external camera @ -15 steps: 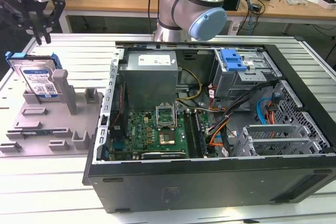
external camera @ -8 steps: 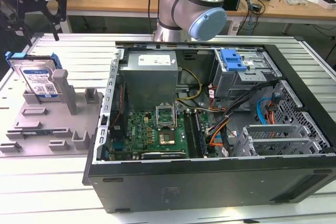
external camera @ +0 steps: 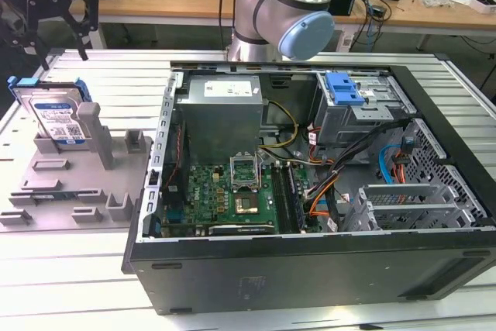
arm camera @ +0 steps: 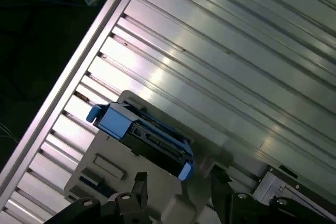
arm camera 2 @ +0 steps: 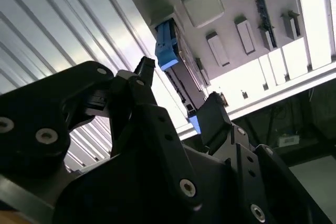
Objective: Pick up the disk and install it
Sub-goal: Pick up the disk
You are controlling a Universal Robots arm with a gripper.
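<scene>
Since the disk has not yet been taken up, the note concerns how it lies from the gripper

Exterior view: gripper (external camera: 60, 60) hangs at the exterior view's left, above the slatted table (external camera: 70, 269), fingers spread apart and holding nothing. Disk (external camera: 54, 118) stands on edge in a grey fixture (external camera: 85, 176), leaning back a little, label face towards this camera, blue carrier along its upper edge. It sits directly under the gripper, near but clearly apart from the fingertips. Upper edge runs across the view, and the two fingers are spread along that same line. Open computer case (external camera: 310, 261) lies at the exterior view's right, well apart from both.

Second wrist view: looking past the gripper (arm camera 2: 179, 85), the disk (arm camera 2: 170, 56) appears edge-on in the gap between the two black fingers, one blue carrier end near each fingertip. No contact visible. Judgement: the finger gap can span the disk's thickness, not the long upper edge end to end.

First wrist view: disk (arm camera: 144, 135) again seen from above as a narrow dark strip with blue ends, seated in the fixture, just ahead of the open gripper (arm camera: 178, 178). Judgement: straight descent is the line of approach; the gap is too narrow to clear both carrier ends
</scene>
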